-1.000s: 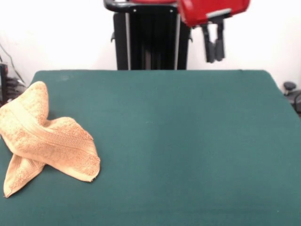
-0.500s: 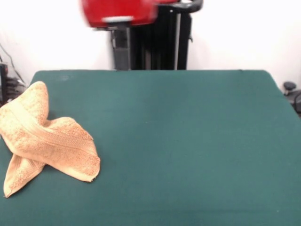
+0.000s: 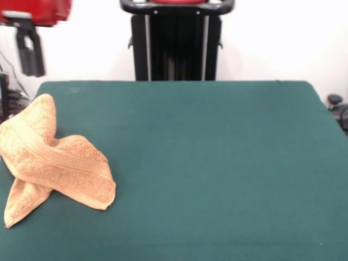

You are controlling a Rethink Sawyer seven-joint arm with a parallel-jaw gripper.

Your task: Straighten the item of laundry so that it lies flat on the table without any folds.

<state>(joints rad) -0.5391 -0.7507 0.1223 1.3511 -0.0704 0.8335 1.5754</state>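
Hand [image 3: 30, 54] high at far corner, grip state unclear, crumpled towel [image 3: 54, 160] overhanging table [image 3: 217, 163] edge

Red arm end [image 3: 33, 11] at the upper left corner of the front view, black gripper [image 3: 30, 54] hanging straight down from it, held high in the air, touching nothing, finger state unclear

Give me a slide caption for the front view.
Crumpled orange-tan terry towel on dark green felt table; red-armed black gripper hangs above.
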